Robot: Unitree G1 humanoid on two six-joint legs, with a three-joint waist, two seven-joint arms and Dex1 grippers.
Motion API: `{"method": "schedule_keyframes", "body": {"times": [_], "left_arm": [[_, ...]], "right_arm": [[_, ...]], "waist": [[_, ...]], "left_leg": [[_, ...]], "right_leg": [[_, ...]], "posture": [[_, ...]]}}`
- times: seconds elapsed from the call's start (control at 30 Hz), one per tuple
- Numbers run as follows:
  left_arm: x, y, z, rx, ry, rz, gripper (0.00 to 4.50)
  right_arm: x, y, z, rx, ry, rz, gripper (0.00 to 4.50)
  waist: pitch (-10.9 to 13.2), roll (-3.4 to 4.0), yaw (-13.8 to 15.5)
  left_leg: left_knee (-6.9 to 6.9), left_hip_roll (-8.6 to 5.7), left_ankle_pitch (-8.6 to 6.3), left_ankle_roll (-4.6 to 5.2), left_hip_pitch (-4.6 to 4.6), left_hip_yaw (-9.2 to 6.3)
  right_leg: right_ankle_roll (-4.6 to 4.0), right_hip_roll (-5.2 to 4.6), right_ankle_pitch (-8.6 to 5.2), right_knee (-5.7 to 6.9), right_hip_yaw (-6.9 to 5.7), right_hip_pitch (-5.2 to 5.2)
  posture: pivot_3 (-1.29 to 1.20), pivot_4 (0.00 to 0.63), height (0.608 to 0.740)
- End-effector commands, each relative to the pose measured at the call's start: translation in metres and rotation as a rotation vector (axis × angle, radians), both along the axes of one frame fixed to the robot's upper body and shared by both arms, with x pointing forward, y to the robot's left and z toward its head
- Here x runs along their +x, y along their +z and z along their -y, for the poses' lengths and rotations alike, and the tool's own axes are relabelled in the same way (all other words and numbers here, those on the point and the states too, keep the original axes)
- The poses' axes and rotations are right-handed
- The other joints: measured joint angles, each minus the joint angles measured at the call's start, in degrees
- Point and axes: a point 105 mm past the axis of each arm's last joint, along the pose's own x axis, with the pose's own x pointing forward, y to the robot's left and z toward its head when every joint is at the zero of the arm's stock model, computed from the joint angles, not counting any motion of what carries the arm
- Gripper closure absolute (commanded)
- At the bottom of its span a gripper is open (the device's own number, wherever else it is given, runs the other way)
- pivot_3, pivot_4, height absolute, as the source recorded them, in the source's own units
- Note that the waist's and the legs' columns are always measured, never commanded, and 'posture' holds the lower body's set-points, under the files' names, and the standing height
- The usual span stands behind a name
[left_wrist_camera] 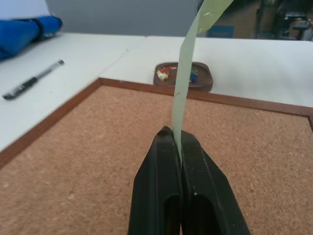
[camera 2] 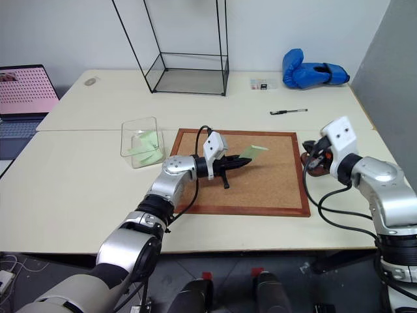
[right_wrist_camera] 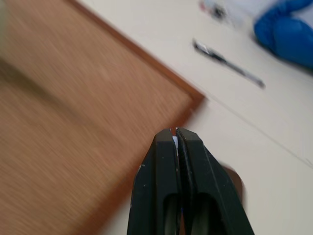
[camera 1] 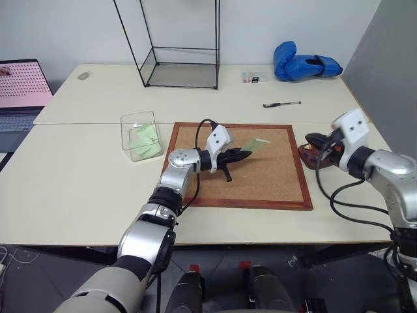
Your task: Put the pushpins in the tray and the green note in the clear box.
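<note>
Looks like a lab or test room, not a home: bare white walls, pale surface made of pushed-together tables, a corkboard laid flat, an empty wire-framed glass case at the far side, a laptop far left, grey partition right.

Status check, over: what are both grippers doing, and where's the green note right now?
Left gripper shut on the green note, above the corkboard. Right gripper shut, something small and white pinched at its tips, near the tray. Clear box unobstructed.

Corkboard at table centre, clear box to its left, tray right, pen and wire-framed case behind.
</note>
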Motion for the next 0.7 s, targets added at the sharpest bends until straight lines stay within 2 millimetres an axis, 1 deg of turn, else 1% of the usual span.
{"method": "schedule_keyframes", "body": {"times": [0.03, 0.13, 0.23, 0.3, 0.33, 0.37, 0.4, 0.5, 0.57, 0.63, 0.67, 0.7], "left_arm": [[0.001, 0.017, -0.002, -0.026, 0.023, 0.058, 4.48], [0.002, 0.020, -0.003, -0.037, 0.042, 0.057, 4.48], [0.002, 0.021, -0.003, -0.039, 0.048, 0.056, 4.48], [0.002, 0.022, -0.002, -0.038, 0.051, 0.057, 4.50], [0.002, 0.022, -0.002, -0.039, 0.052, 0.058, 4.50], [0.002, 0.023, -0.001, -0.039, 0.053, 0.058, 4.50], [0.002, 0.023, -0.001, -0.039, 0.053, 0.059, 4.50], [0.003, 0.024, -0.001, -0.038, 0.055, 0.062, 4.50], [0.003, 0.025, -0.002, -0.038, 0.058, 0.064, 4.50], [0.004, 0.025, -0.003, -0.038, 0.062, 0.066, 4.50], [0.004, 0.026, -0.003, -0.039, 0.063, 0.067, 4.50], [0.005, 0.027, -0.004, -0.040, 0.067, 0.071, 4.50]], "right_arm": [[0.011, -0.001, 0.010, -0.090, -0.030, 0.046, 4.50], [0.020, -0.008, 0.016, -0.107, -0.064, 0.031, 4.50], [0.027, -0.011, 0.017, -0.099, -0.076, 0.023, 4.50], [0.030, -0.015, 0.019, -0.107, -0.084, 0.009, 4.04], [0.031, -0.016, 0.020, -0.107, -0.087, 0.005, 3.98], [0.032, -0.017, 0.021, -0.107, -0.089, 0.003, 3.71], [0.032, -0.017, 0.021, -0.105, -0.089, 0.003, 3.57], [0.033, -0.015, 0.021, -0.100, -0.089, 0.006, 2.81], [0.034, -0.012, 0.021, -0.098, -0.092, 0.019, 2.39], [0.035, -0.007, 0.021, -0.082, -0.096, 0.034, 1.80], [0.035, -0.005, 0.021, -0.077, -0.097, 0.040, 1.72], [0.035, -0.002, 0.021, -0.073, -0.097, 0.048, 1.41]], "waist": [[0.0, 0.00, 0.0], [0.0, 0.00, 0.0], [0.0, 0.00, 0.0], [0.0, 0.00, 0.0], [0.0, 0.00, 0.1], [0.0, 0.00, 0.1], [0.0, 0.00, 0.2], [0.0, 0.00, 0.2], [0.0, 0.00, 0.1], [0.0, 0.00, 0.0], [0.0, 0.00, 0.0], [0.0, 0.00, 0.0]], "left_leg": [[0.00, 0.01, 0.00, 0.00, 0.00, -0.01], [0.01, 0.00, 0.00, 0.00, 0.00, -0.02], [0.02, -0.01, 0.00, 0.00, 0.00, -0.01], [0.01, 0.00, 0.00, -0.01, 0.00, -0.03], [0.01, 0.00, 0.00, 0.00, 0.00, -0.03], [0.01, -0.02, 0.00, -0.01, -0.01, -0.02], [0.02, -0.02, 0.00, -0.01, -0.01, -0.03], [0.02, -0.03, 0.00, -0.01, -0.02, -0.02], [0.02, -0.02, 0.00, -0.01, -0.02, -0.02], [0.02, -0.02, 0.00, -0.01, 0.00, -0.02], [0.02, -0.01, 0.00, -0.01, 0.01, -0.02], [0.02, -0.01, 0.01, -0.01, 0.01, -0.02]], "right_leg": [[0.00, 0.00, 0.00, 0.00, -0.01, 0.00], [0.00, 0.00, 0.00, 0.01, -0.01, 0.00], [0.00, 0.00, 0.01, 0.01, 0.00, 0.01], [0.00, 0.01, 0.00, 0.00, -0.02, 0.01], [0.00, 0.01, 0.00, 0.00, -0.02, 0.01], [0.00, 0.00, 0.01, 0.00, -0.01, 0.01], [0.00, -0.01, 0.01, -0.01, -0.01, 0.02], [0.00, -0.01, 0.01, -0.01, -0.01, 0.02], [0.00, -0.01, 0.01, 0.00, -0.01, 0.02], [0.00, -0.01, 0.01, 0.01, -0.01, 0.01], [0.00, -0.01, 0.01, 0.02, 0.00, 0.02], [0.00, -0.01, 0.01, 0.02, -0.01, 0.02]], "posture": [[0.00, 0.150, 0.740], [0.00, 0.150, 0.740], [0.00, 0.150, 0.740], [0.00, 0.150, 0.740], [0.00, 0.150, 0.740], [0.00, 0.150, 0.740], [0.00, 0.150, 0.740], [0.00, 0.150, 0.740], [0.00, 0.150, 0.740], [0.00, 0.150, 0.740], [0.00, 0.150, 0.740], [0.00, 0.150, 0.740]]}}
